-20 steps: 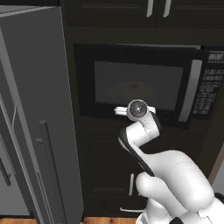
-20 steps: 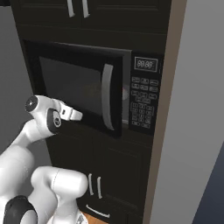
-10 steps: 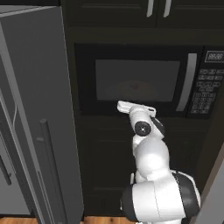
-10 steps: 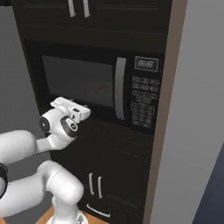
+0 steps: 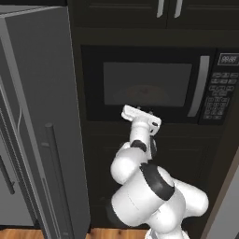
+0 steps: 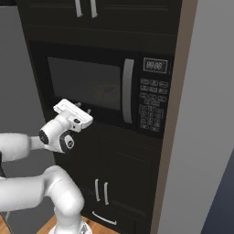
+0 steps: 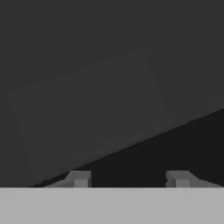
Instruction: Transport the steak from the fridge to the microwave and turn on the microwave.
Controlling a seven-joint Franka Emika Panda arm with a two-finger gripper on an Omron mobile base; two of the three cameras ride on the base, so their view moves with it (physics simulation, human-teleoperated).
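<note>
Landmark is the microwave [image 5: 149,84], everything is placed against it.

Left of the microwave: fridge [image 5: 42,116], grey door shut, at an angle to you in the left base view. Nothing to do there.

At the microwave: door shut, and behind the window you get a faint reddish round patch at mid-glass; that reads as the steak [image 5: 142,91] lying flat inside, too dim to make out the bone mark or which way it points. It looks roundish, so no clear long axis. Judged from that, transport looks done.

Gripper [image 6: 83,109] sits just below the window's lower edge, under the left half of the door, aimed at the microwave front. In the hand view the 2 fingers [image 7: 78,178] stand apart with nothing between them and dark panel ahead.

Right of the window: silver handle [image 6: 127,90], long axis vertical. Right of that, display [image 6: 155,65] on top, keypad [image 6: 151,105] below it, also running vertically.

Step in hand, as I read it: turning the microwave on. Next move calls for you to carry the hand right, past the handle, and up to the keypad. Bring the fingers together first so 1 tip presses 1 button. Which button is start is too small to tell.
</note>
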